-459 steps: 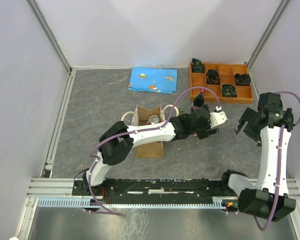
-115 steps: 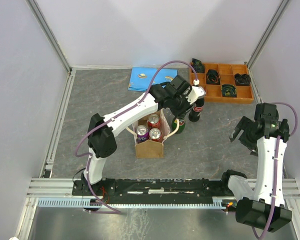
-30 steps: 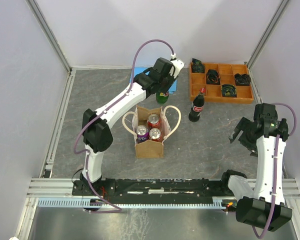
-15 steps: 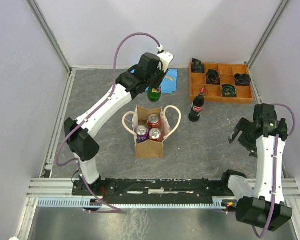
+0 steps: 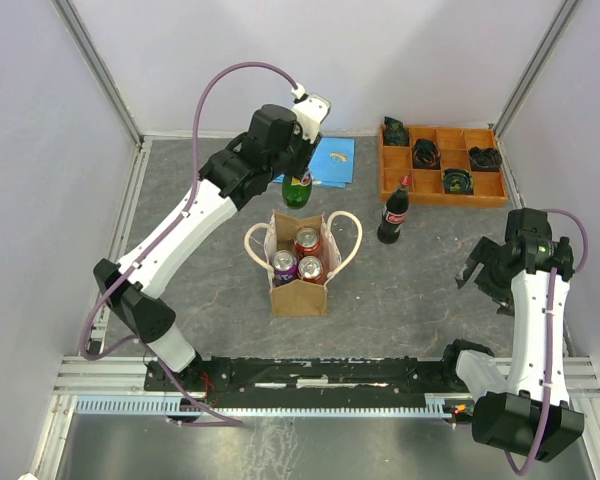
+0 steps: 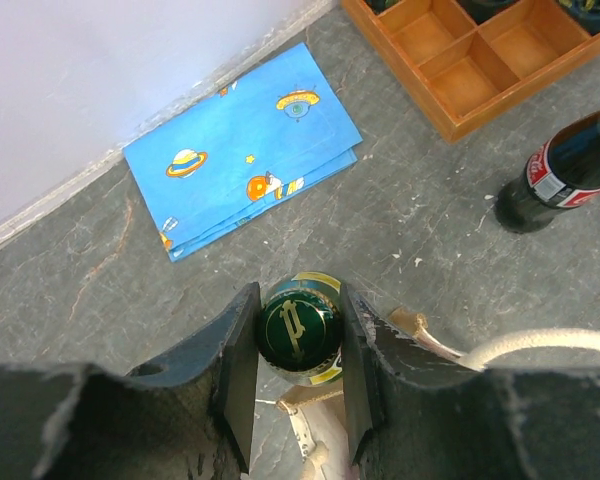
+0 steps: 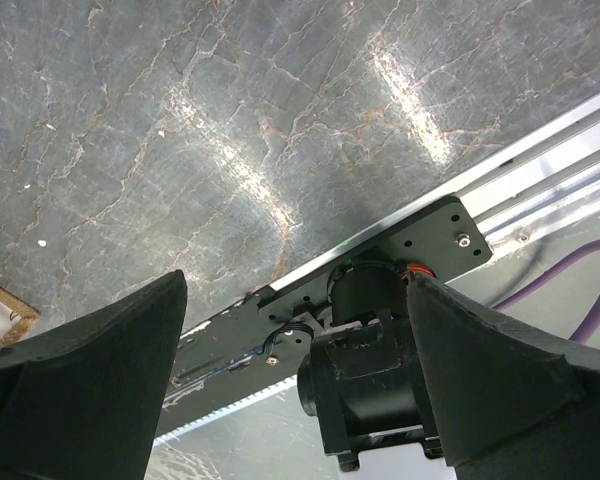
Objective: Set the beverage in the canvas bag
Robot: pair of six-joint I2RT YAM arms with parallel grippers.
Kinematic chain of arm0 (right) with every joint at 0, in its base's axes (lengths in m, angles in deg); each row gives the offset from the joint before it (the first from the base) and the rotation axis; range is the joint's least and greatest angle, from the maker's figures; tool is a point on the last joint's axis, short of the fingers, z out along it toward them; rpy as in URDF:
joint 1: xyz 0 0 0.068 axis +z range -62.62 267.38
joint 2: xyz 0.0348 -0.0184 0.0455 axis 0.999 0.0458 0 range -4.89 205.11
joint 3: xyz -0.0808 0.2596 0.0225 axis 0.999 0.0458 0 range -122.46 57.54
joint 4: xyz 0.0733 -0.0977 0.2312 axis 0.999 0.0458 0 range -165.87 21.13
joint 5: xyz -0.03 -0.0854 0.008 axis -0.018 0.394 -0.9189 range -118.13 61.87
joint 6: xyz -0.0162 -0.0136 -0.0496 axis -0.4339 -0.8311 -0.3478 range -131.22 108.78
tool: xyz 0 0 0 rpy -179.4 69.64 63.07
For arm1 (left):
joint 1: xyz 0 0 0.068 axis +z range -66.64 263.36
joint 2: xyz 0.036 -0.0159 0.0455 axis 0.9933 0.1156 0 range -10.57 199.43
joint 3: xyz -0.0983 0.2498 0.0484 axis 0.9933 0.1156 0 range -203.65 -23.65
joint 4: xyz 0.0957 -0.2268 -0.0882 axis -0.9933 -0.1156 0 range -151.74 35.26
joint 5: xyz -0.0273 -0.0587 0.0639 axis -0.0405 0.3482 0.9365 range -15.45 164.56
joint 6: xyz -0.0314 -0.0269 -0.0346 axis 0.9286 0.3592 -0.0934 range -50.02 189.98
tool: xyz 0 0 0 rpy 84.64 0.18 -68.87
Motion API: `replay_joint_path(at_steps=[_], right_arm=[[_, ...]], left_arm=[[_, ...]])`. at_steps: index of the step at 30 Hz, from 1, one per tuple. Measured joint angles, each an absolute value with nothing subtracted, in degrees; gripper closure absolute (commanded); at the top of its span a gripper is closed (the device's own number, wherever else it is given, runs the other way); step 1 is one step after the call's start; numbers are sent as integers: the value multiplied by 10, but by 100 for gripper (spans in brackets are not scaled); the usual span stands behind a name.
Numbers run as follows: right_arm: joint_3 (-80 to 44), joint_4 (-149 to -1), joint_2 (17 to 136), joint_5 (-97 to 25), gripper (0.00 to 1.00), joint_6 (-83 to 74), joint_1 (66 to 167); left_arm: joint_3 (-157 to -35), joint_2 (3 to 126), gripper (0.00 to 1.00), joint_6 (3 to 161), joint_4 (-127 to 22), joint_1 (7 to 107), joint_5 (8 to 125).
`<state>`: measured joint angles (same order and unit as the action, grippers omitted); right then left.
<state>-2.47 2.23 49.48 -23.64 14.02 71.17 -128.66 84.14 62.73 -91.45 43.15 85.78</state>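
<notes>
From the top, the green bottle [image 5: 298,190] is seen gripped by the left gripper [image 5: 298,178]. The canvas bag [image 5: 300,296] lies just behind this gripper, toward the bases, with three cans [image 5: 308,242] inside. The right gripper [image 5: 488,264] is kept well apart.

The bottle is judged heavy, stiff, smooth and breakable, so a hold at the neck is suited.

From the left wrist, the cap is shown tight between the fingers [image 6: 242,350], which is hidden from the top.

From the right wrist, spread fingers [image 7: 80,380] are shown, with nothing held.
</notes>
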Motion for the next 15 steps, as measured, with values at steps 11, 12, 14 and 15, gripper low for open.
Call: replay_joint_path(at_steps=[11,12,14,15], right_arm=[[-13,21,495,-237,1,140,712],[-12,21,495,-237,1,140,712],[-9,21,495,-240,1,140,712],[-8,21,495,-241,1,140,712]], left_arm=[[-1253,779,97,654,-924,432,828],[-1250,774,97,657,-925,432,825],[-1243,764,97,659,-927,432,819],[-1239,759,97,659,-929,432,815]])
